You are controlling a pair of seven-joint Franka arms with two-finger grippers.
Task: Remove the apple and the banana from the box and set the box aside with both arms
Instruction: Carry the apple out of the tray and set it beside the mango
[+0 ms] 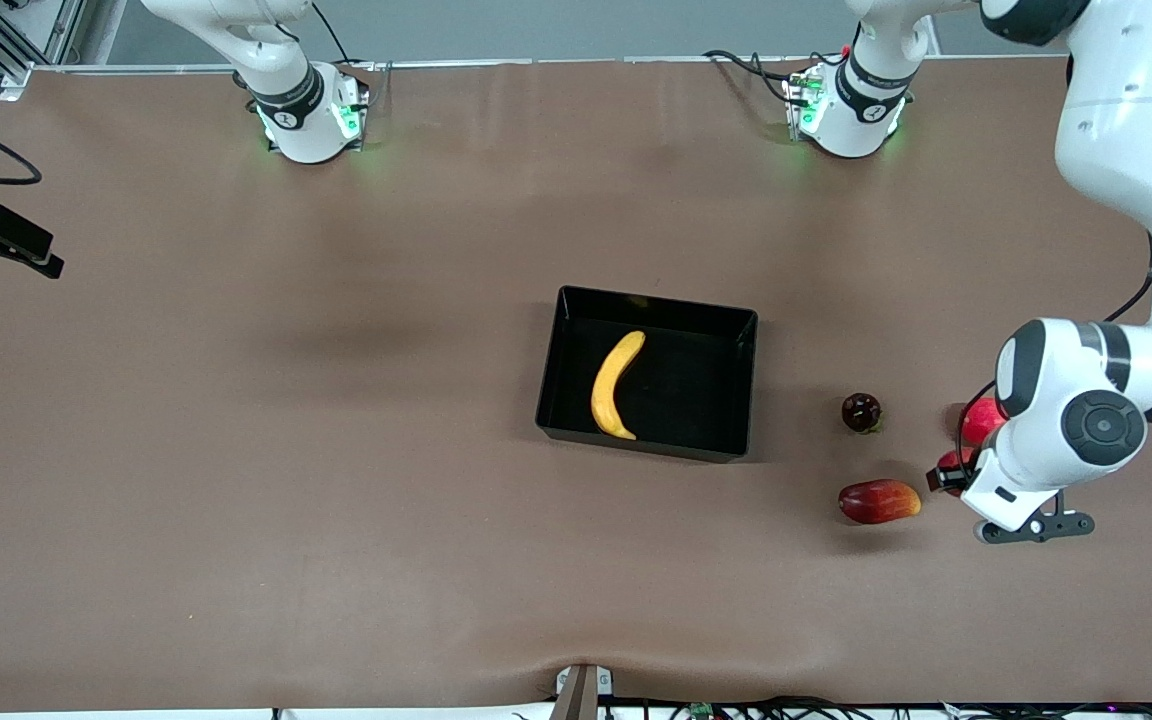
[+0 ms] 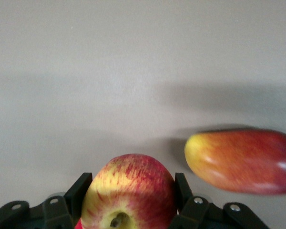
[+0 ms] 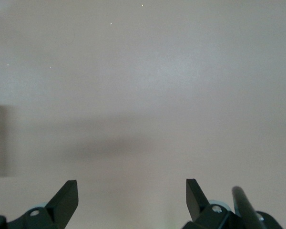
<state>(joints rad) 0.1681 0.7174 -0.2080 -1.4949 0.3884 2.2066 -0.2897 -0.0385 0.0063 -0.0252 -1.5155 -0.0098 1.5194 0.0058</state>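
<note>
The yellow banana (image 1: pixel 616 385) lies inside the black box (image 1: pixel 701 395) at the middle of the table. The red and yellow apple (image 2: pixel 129 193) sits between my left gripper's (image 2: pixel 131 191) fingers (image 2: pixel 182 187), which press on both its sides. In the front view the left gripper (image 1: pixel 951 476) is low at the left arm's end of the table, with the apple (image 1: pixel 954 466) mostly hidden under the wrist. My right gripper (image 3: pixel 132 191) is open and empty over bare table. It is at the left edge of the front view.
A red and yellow mango (image 1: pixel 879 502) lies beside the left gripper, toward the box; it also shows in the left wrist view (image 2: pixel 243 161). A small dark red fruit (image 1: pixel 861 412) sits behind the mango in the front view. Another red fruit (image 1: pixel 981 420) lies partly under the left arm.
</note>
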